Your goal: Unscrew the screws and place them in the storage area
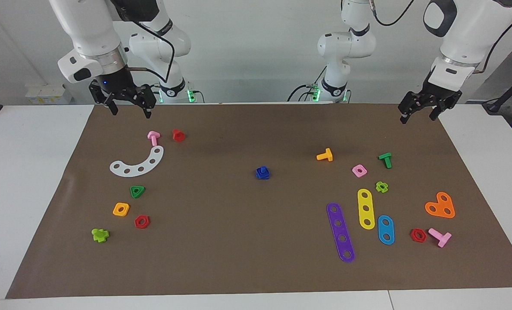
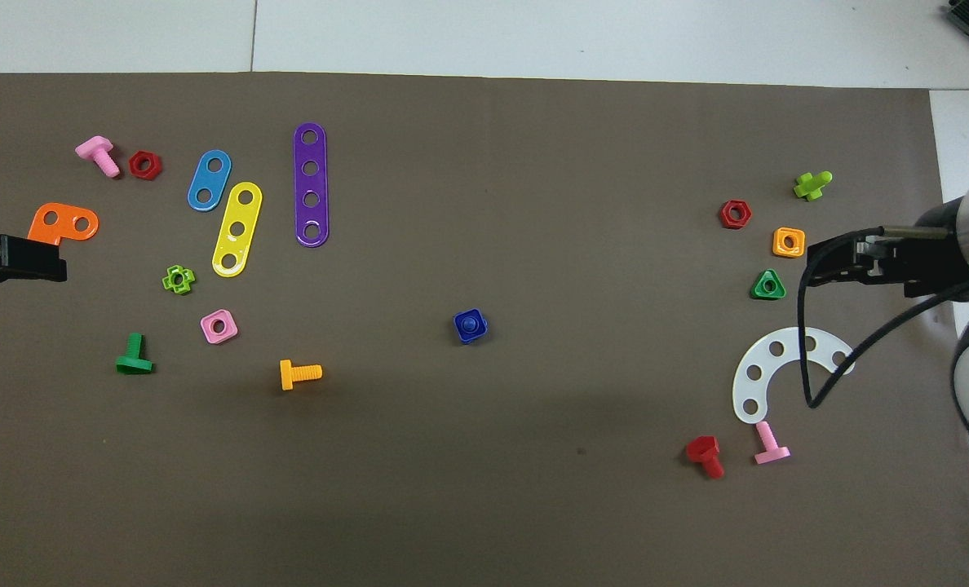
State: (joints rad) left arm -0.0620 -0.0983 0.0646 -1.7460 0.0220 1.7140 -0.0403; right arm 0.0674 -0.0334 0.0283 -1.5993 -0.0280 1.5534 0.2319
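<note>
The dark-blue screw [image 1: 262, 171] sits in a dark-blue square nut [image 1: 263, 175] at the middle of the brown mat. In the overhead view the screw [image 2: 470, 324] shows as a round stub in the nut's [image 2: 461, 326] centre. My right gripper [image 1: 130, 113] is open and empty, raised over the mat at the right arm's end, near an orange square nut. It also shows in the overhead view [image 2: 811, 269]. My left gripper [image 1: 419, 118] is open and empty, raised over the mat at the left arm's end. In the overhead view it [image 2: 60, 262] is beside the orange plate [image 2: 62, 222].
Toward the right arm's end lie a white curved strip [image 1: 137, 163], a red bolt [image 1: 178, 135] and several coloured nuts. Toward the left arm's end lie purple [image 1: 340, 231], yellow [image 1: 366, 208] and light-blue [image 1: 385, 229] strips, an orange bolt [image 1: 325, 155], a green bolt [image 1: 385, 159] and more nuts.
</note>
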